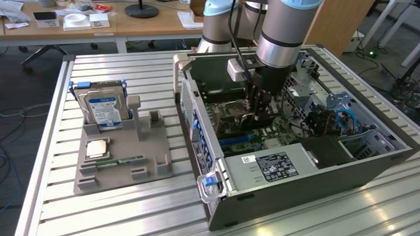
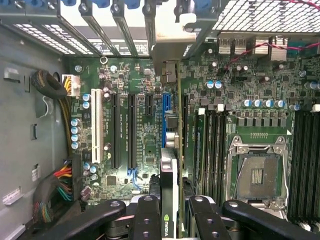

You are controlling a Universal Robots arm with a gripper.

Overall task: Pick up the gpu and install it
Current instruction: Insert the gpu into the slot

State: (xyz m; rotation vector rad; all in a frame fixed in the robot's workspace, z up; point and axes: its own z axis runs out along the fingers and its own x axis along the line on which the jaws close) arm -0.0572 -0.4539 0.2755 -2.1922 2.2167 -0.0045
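My gripper (image 2: pixel 172 205) is shut on the gpu (image 2: pixel 169 170), which I see edge-on between the black fingers (image 2: pixel 147 215), a green logo on its side. The card stands upright over the green motherboard (image 2: pixel 135 125), running along the blue slot (image 2: pixel 166 107). Its silver end bracket (image 2: pixel 172 35) reaches the case's rear slot openings. Whether the card's edge sits in the slot I cannot tell. In the exterior view the gripper (image 1: pixel 258 110) is lowered deep inside the open computer case (image 1: pixel 295 182).
An empty CPU socket (image 2: pixel 257 175) and black RAM slots (image 2: pixel 212 150) lie beside the card. Cable bundles (image 2: pixel 62 180) line the case wall. On the table at the exterior view's left, a grey holder (image 1: pixel 154 162) carries a silver hard drive (image 1: pixel 104 108) and a RAM stick (image 1: pixel 121 161).
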